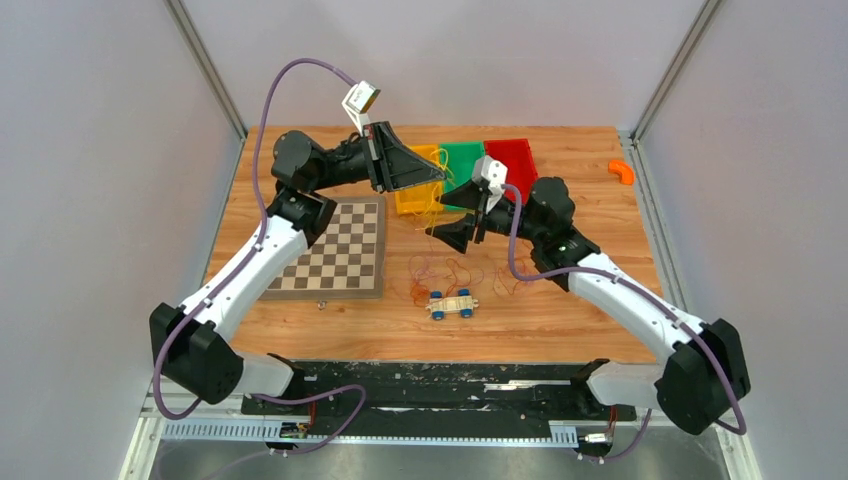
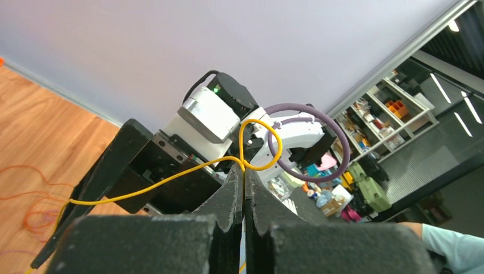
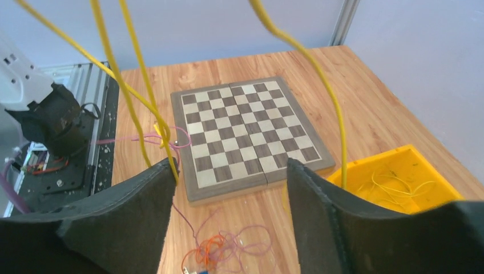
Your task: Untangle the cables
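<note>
Now: one yellow cable is lifted off the tabletop; the other cables lie on the wood.
Left hand: fingers pressed together, pinching the yellow cable. A small loop stands just above the pinch, and the free run leads off toward the other arm.
Right hand: fingers part open, nothing between them. Several yellow strands hang in front of it, and one passes close by the edge of a finger; I cannot tell if it touches.
Height and place: the top view shows both hands raised over the far middle of the tabletop, the left one above the yellow bin. The right wrist view shows more yellow coils lying inside that bin.
Other cables: orange and pink cables sit in a loose knot between the chessboard and the toy car, close to the car.
Step in hand, as I judge it: drawing the yellow cable out of the rest, with the right hand free to take a second hold.
Doing it well: close the right hand on one strand only, a little way down from the pinch, then move the hands apart slowly so the loop slides out instead of tightening.
Watch for: hanging strands crossing each other, so it is easy to catch two at once, and the cable snagging on the bin's rim.
</note>
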